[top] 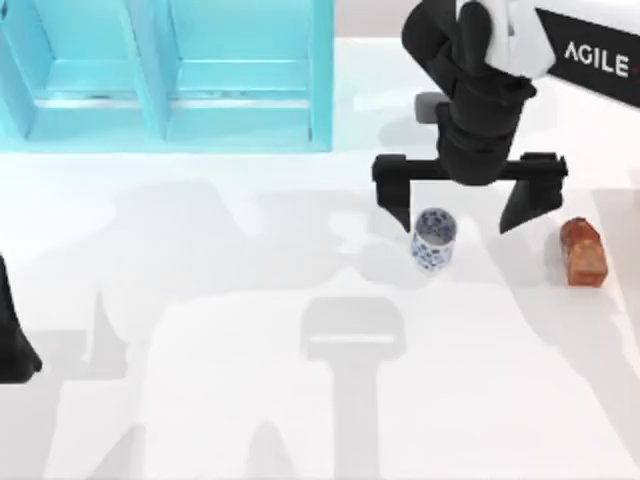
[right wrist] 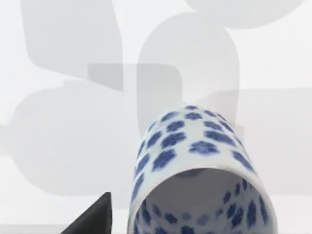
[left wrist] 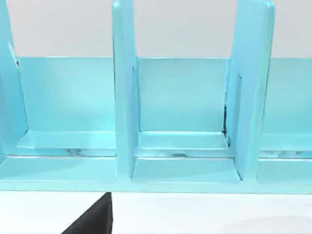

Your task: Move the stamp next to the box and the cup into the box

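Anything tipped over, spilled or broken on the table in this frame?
Nothing stands out. The cup stands upright under the open right gripper, and the stamp rests intact to its right. The left gripper is parked at the table's left edge.

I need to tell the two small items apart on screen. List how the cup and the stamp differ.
The cup is white with blue flowers; the stamp is mottled reddish-brown. The cup is round and hollow, open at the top; the stamp is a solid block with a tapered top. The cup sits between the open fingers of the right gripper; the stamp lies outside them, nearer the table's right edge. Both rest on the table and look similar in size.
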`<action>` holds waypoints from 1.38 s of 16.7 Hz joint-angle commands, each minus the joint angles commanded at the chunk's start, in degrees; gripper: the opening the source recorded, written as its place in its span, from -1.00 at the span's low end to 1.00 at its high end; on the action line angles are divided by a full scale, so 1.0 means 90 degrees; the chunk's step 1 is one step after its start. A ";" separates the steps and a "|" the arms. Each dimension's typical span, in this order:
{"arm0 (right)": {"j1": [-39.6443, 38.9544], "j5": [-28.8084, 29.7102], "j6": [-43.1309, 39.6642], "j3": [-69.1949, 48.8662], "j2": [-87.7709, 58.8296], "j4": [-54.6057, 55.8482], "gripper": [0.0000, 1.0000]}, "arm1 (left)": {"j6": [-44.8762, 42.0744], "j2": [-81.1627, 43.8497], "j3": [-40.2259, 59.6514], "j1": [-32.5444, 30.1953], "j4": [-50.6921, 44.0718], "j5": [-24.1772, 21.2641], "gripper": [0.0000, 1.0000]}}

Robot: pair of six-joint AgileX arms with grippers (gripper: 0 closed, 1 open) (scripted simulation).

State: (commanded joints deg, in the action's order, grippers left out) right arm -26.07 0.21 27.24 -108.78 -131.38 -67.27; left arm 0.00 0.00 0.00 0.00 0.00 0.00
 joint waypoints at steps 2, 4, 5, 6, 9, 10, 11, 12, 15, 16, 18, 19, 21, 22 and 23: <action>-0.0008 0.0001 0.0009 0.0320 -0.0054 0.0369 1.00 | 0.0000 0.0000 0.0000 0.0000 0.0000 0.0000 1.00; -0.0011 0.0001 0.0012 0.0423 -0.0071 0.0475 1.00 | 0.0000 0.0000 0.0000 0.0000 0.0000 0.0000 1.00; -0.0011 0.0001 0.0012 0.0423 -0.0071 0.0475 1.00 | 0.0000 0.0000 0.0000 0.0000 0.0000 0.0000 1.00; -0.0011 0.0001 0.0012 0.0423 -0.0071 0.0475 1.00 | 0.0000 0.0000 0.0000 0.0000 0.0000 0.0000 1.00; -0.0011 0.0001 0.0012 0.0423 -0.0071 0.0475 0.70 | 0.0000 0.0000 0.0000 0.0000 0.0000 0.0000 1.00; -0.0011 0.0001 0.0012 0.0423 -0.0071 0.0475 0.55 | 0.0000 0.0000 0.0000 0.0000 0.0000 0.0000 1.00; -0.0011 0.0001 0.0012 0.0423 -0.0071 0.0475 0.40 | 0.0000 0.0000 0.0000 0.0000 0.0000 0.0000 1.00; -0.0011 0.0001 0.0012 0.0423 -0.0071 0.0475 0.25 | 0.0000 0.0000 0.0000 0.0000 0.0000 0.0000 1.00; -0.0011 0.0001 0.0012 0.0423 -0.0071 0.0475 -0.21 | 0.0000 0.0000 0.0000 0.0000 0.0000 0.0000 1.00; -0.0011 0.0001 0.0012 0.0423 -0.0071 0.0475 -0.36 | 0.0000 0.0000 0.0000 0.0000 0.0000 0.0000 1.00; -0.0011 0.0001 0.0012 0.0423 -0.0071 0.0475 -0.66 | 0.0000 0.0000 0.0000 0.0000 0.0000 0.0000 1.00; -0.0011 0.0001 0.0012 0.0423 -0.0071 0.0475 -0.81 | 0.0000 0.0000 0.0000 0.0000 0.0000 0.0000 1.00; -0.0011 0.0001 0.0012 0.0423 -0.0071 0.0475 -1.00 | 0.0000 0.0000 0.0000 0.0000 0.0000 0.0000 1.00; -0.0011 0.0001 0.0012 0.0423 -0.0071 0.0475 -1.00 | 0.0000 0.0000 0.0000 0.0000 0.0000 0.0000 1.00; -0.0011 0.0001 0.0012 0.0423 -0.0071 0.0475 -1.00 | 0.0000 0.0000 0.0000 0.0000 0.0000 0.0000 1.00</action>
State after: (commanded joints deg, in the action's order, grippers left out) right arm -26.17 0.21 27.35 -104.97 -132.02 -63.00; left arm 0.00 0.00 0.00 0.00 0.00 0.00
